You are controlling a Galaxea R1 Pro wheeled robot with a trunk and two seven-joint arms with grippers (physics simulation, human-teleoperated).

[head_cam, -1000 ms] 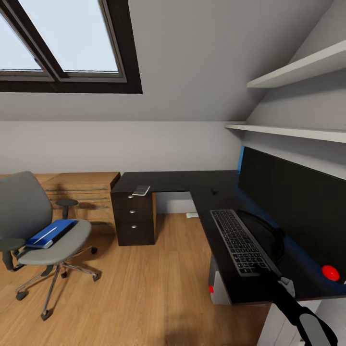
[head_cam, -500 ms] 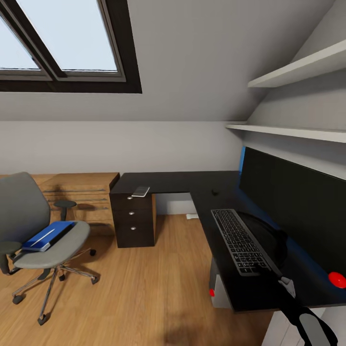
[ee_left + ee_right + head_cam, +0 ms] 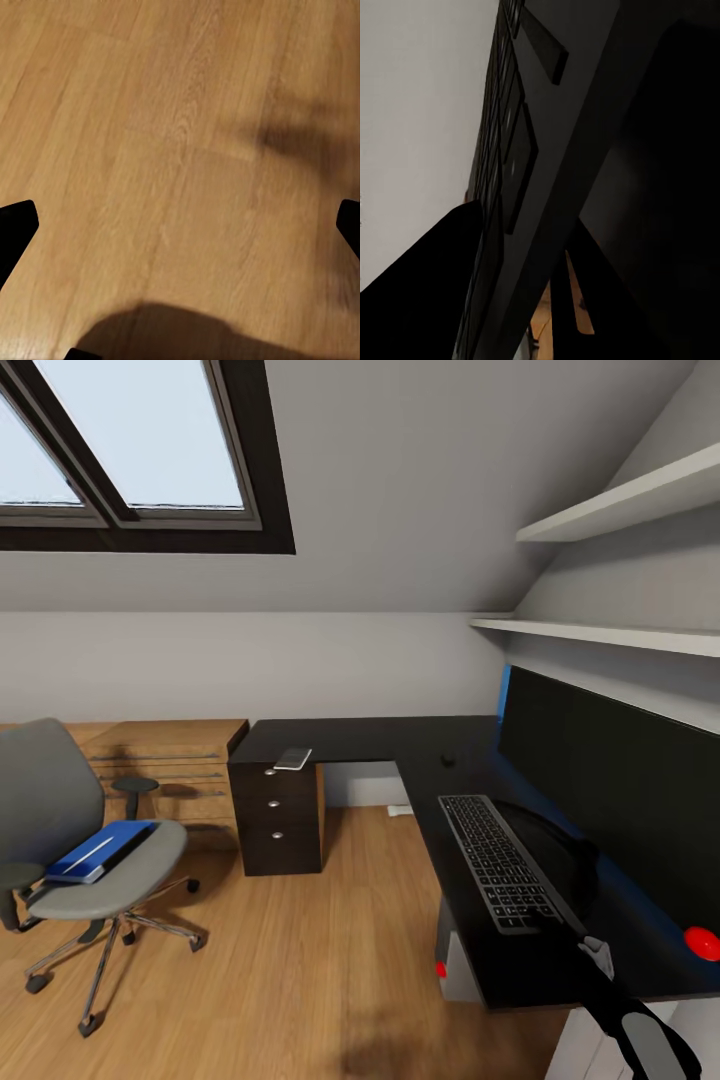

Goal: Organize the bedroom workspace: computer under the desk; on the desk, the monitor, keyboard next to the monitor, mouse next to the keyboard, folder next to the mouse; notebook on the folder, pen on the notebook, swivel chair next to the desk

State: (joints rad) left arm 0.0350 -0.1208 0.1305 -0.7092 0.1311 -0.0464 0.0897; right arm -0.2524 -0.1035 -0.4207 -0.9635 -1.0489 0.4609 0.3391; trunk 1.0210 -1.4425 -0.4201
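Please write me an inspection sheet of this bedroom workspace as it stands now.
Surface: desk, glossy black, L-shaped.
Job's things: monitor on the desk; keyboard held just above the desk, beside the monitor; mouse beyond the keyboard; folder on the swivel chair, which stands apart from the desk; computer under the desk.
Clutter: small flat pale item above the drawers; red round object.
Pincers: right pincer holding the keyboard's near end; left pincer fingertips wide apart over the floor.
Cables: nothing seen.
Surroundings: skylight, wall shelves, light-wood cabinet.
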